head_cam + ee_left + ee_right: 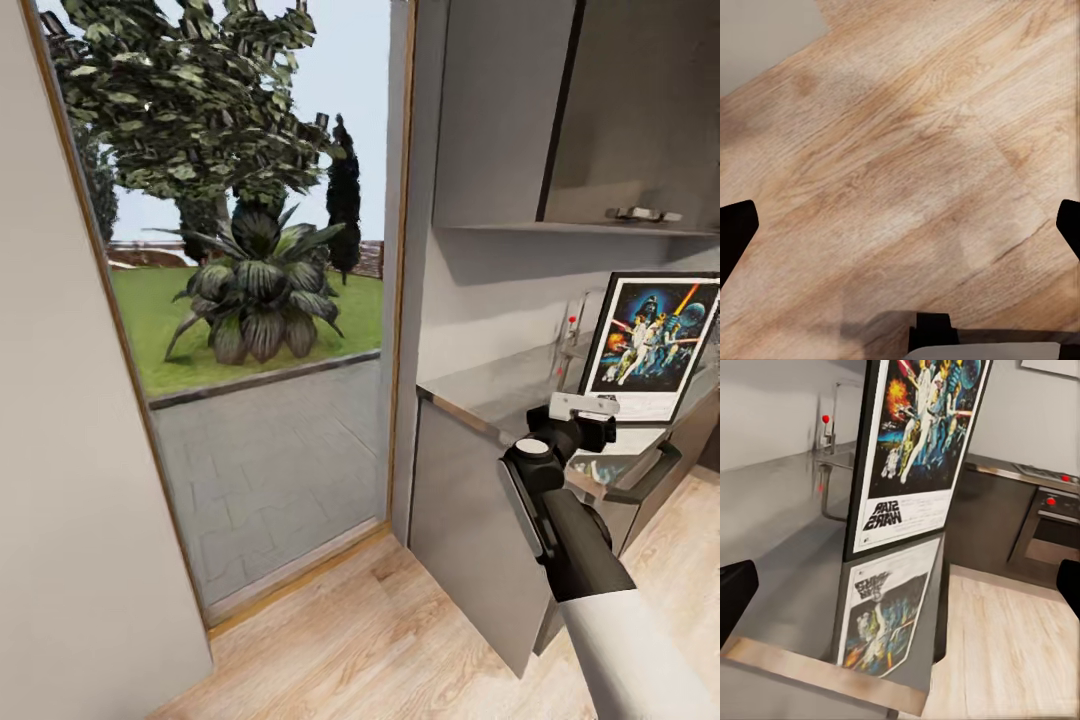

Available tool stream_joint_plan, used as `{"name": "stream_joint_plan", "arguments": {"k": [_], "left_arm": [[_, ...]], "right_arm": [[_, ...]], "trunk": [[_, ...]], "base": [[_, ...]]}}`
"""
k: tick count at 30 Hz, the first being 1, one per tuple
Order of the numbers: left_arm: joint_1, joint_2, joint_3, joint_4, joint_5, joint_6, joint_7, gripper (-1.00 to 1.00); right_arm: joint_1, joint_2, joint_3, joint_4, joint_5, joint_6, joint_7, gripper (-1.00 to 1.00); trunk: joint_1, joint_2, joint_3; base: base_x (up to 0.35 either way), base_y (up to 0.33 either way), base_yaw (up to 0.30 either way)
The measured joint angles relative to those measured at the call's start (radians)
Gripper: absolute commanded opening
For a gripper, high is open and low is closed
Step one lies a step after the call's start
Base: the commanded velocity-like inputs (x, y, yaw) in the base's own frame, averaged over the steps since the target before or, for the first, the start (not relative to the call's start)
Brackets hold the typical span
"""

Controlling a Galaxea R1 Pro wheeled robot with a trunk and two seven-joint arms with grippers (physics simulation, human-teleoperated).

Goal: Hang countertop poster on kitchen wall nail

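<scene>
The poster [652,345] stands upright on the kitchen countertop [480,392], black-framed with dark blue art. My right gripper [585,406] hovers over the counter's front edge just short of the poster's lower left corner. In the right wrist view the poster [919,442] rises ahead beyond the gripper [900,596], mirrored in the glossy countertop [780,547]; the fingertips [735,596] stand wide apart, open and empty. My left gripper [900,232] is open over bare wooden floor [907,135]. The wall nails are out of view.
A tall glass door [250,330] onto a garden fills the left. Grey cabinet fronts [470,520] sit under the counter, with an upper cabinet [500,110] above. A faucet [832,424] stands behind the poster. An oven [1050,529] lies further along.
</scene>
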Motion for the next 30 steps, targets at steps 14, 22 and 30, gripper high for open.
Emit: {"name": "stream_joint_plan", "arguments": {"k": [14,22,30], "left_arm": [[0.000,0.000,0.000,0.000,0.000,0.000,0.001,1.00],[0.000,0.000,0.000,0.000,0.000,0.000,0.001,1.00],[0.000,0.004,0.002,0.012,0.001,0.000,0.003,1.00]], "right_arm": [[-0.003,-0.004,-0.012,0.153,-0.002,-0.101,0.036,1.00],[-0.003,-0.005,-0.012,0.157,-0.001,-0.104,0.034,1.00],[-0.003,-0.005,-0.013,0.157,-0.001,-0.105,0.032,1.00]], "trunk": [[0.000,0.000,0.002],[0.000,0.000,0.002],[0.000,0.000,0.002]], "base": [[0.066,-0.014,-0.017],[0.135,-0.089,0.000],[0.148,-0.146,0.000]]}}
